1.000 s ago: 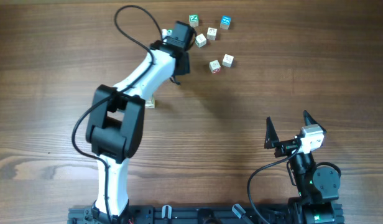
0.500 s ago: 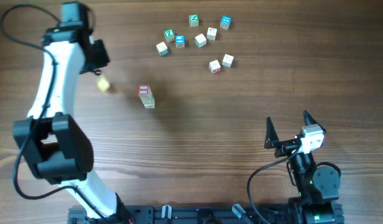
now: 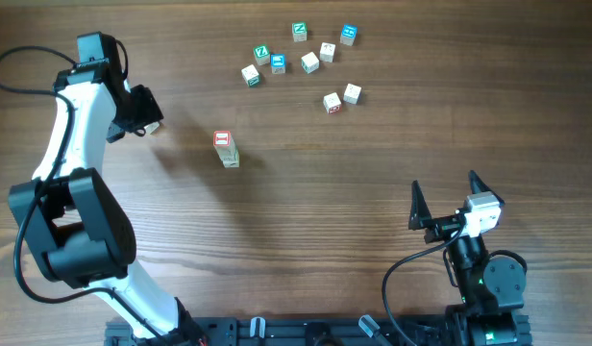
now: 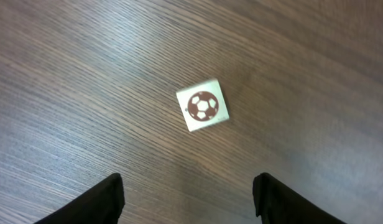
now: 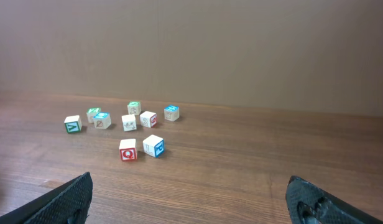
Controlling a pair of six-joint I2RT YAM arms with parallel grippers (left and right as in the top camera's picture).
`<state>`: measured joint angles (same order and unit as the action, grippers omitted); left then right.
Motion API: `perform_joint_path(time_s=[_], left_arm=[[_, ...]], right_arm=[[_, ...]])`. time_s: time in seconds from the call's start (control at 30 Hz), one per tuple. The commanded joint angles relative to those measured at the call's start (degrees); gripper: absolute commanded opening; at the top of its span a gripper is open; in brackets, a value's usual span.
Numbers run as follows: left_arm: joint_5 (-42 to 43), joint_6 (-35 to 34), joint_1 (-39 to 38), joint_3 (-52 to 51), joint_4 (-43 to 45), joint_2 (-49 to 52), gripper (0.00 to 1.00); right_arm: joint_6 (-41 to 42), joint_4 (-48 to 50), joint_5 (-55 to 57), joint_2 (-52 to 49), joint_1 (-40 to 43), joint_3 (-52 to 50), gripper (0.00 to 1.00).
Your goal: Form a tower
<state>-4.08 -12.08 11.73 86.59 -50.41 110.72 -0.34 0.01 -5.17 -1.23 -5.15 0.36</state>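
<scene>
Open desk rings one tower, nine loose cubes lie beyond, and the left pincer, over one ball-printed cube, and the right pincer both gape empty.

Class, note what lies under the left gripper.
Beneath the open left gripper, one pale cube with a football print on top lies on the wooden table, untouched by the fingers. Its bottom face is hidden.

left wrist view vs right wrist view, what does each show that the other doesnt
Only the left wrist: a single pale wooden cube with a brown football print, lying apart from the open left gripper. Only the right wrist: nine loose printed wooden cubes in a cluster, beyond the open right gripper. Both: the dark wood-grain table.
</scene>
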Motion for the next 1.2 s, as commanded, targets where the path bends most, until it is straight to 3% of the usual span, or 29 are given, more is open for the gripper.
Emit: perform_joint_path(time_s=[0.0, 0.07, 0.2, 0.37, 0.93, 1.17], left_arm=[[-2.16, -8.33, 0.68, -0.46, 1.22, -0.02, 0.71], [-2.27, -9.46, 0.94, -0.46, 1.44, -0.02, 0.72], [-2.23, -12.26, 1.09, -0.5, 2.08, 0.24, 0.6], [-1.68, -13.97, 0.9, -0.5, 5.09, 3.41, 0.55], [0.87, -10.84, 0.87, -0.5, 11.65, 9.31, 0.51], [1.46, -10.21, 0.94, -0.48, 11.5, 11.1, 0.3]], right_arm=[[-0.81, 0.33, -0.9, 0.22, 0.2, -0.07, 1.0], [-0.79, 0.31, -0.9, 0.22, 0.2, -0.07, 1.0], [-0.79, 0.31, -0.87, 0.22, 0.2, -0.07, 1.0], [-0.79, 0.31, -0.87, 0.22, 0.2, -0.07, 1.0], [-0.79, 0.33, -0.87, 0.22, 0.2, -0.07, 1.0], [-0.81, 0.31, -0.87, 0.22, 0.2, -0.07, 1.0]])
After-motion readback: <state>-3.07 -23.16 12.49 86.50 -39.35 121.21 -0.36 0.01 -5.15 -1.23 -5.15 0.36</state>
